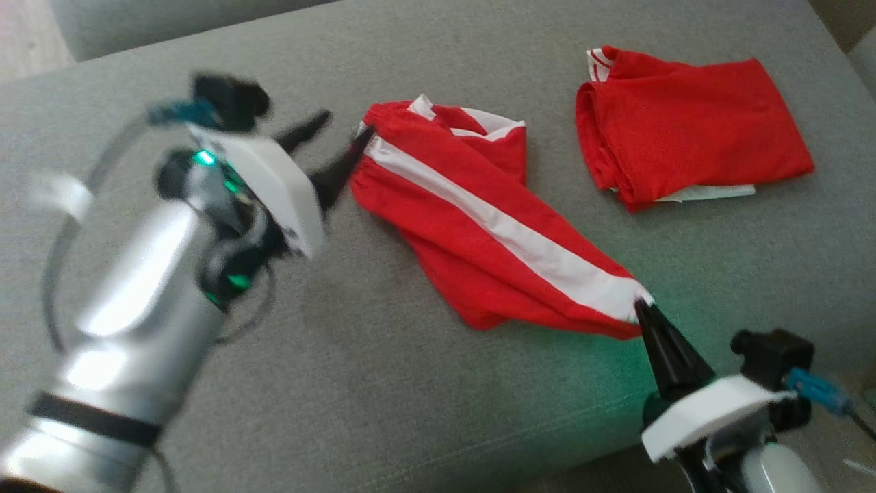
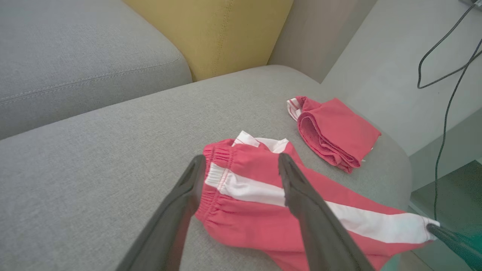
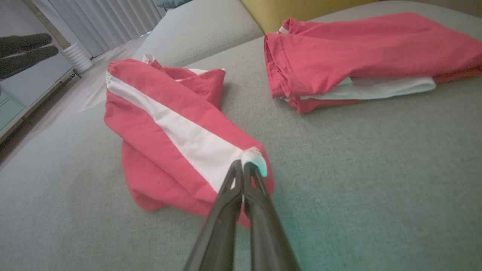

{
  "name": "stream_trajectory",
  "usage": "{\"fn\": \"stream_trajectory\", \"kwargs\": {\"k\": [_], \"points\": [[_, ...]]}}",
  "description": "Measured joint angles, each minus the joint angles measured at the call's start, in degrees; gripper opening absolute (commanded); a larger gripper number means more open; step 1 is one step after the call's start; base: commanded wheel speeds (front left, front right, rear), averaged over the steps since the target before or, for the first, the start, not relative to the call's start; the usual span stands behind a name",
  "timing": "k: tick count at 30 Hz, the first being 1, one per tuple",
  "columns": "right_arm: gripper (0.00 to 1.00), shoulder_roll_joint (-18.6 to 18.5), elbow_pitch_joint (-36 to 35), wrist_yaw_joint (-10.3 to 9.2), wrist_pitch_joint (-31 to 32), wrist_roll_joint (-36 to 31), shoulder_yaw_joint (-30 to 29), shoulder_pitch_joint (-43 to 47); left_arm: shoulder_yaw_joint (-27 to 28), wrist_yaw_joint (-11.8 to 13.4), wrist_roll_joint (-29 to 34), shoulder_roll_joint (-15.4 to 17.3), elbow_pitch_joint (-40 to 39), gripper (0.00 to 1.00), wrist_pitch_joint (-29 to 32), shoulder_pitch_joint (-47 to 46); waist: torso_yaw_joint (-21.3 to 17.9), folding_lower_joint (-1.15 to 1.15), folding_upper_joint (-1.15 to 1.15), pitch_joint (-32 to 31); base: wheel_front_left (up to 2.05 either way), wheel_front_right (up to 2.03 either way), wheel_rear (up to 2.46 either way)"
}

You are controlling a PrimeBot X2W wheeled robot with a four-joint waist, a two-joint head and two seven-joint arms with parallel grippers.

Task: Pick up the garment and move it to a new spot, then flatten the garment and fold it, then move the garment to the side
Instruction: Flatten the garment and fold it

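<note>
**Red shorts drawn out for flattening on the sofa**

On the grey sofa cushion (image 1: 383, 383), the red shorts (image 1: 479, 233) lie diagonally across the frame's centre, apparently pulled lengthwise for flattening. A folded red garment (image 1: 691, 130) sits well apart at upper right. The left end effector (image 1: 345, 129) slants in from lower left, fingers spread at the waistband and gripping nothing. The right end effector (image 1: 643, 308) reaches up from lower right, pinched tight on the hem corner.

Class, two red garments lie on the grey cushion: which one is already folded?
The plain red garment on the right, a neat flat packet. The white-striped garment lies rumpled, its corner pinched by the right gripper.
</note>
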Motion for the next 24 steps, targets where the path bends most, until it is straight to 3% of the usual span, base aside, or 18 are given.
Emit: {"fn": "stream_trajectory", "kwargs": {"k": [4,10,24], "points": [[0.00,0.0,1.2,0.00,-1.0,0.0,1.2,-2.8,-5.9,0.0,-7.6,4.7,1.1,1.00,5.4,-5.2,-1.3,0.00,0.00,0.9,0.00,0.00,0.00],[0.00,-0.1,2.7,0.00,-2.0,0.0,2.1,-3.8,-14.6,0.0,-10.6,8.8,4.0,1.00,7.2,-8.9,-2.8,0.00,0.00,2.3,0.00,0.00,0.00],[0.00,0.0,3.9,0.00,-3.5,0.1,2.8,-6.2,-24.8,0.0,-16.7,10.7,9.4,1.00,5.0,-17.1,-4.3,0.00,0.00,5.9,0.00,0.00,0.00]]}}
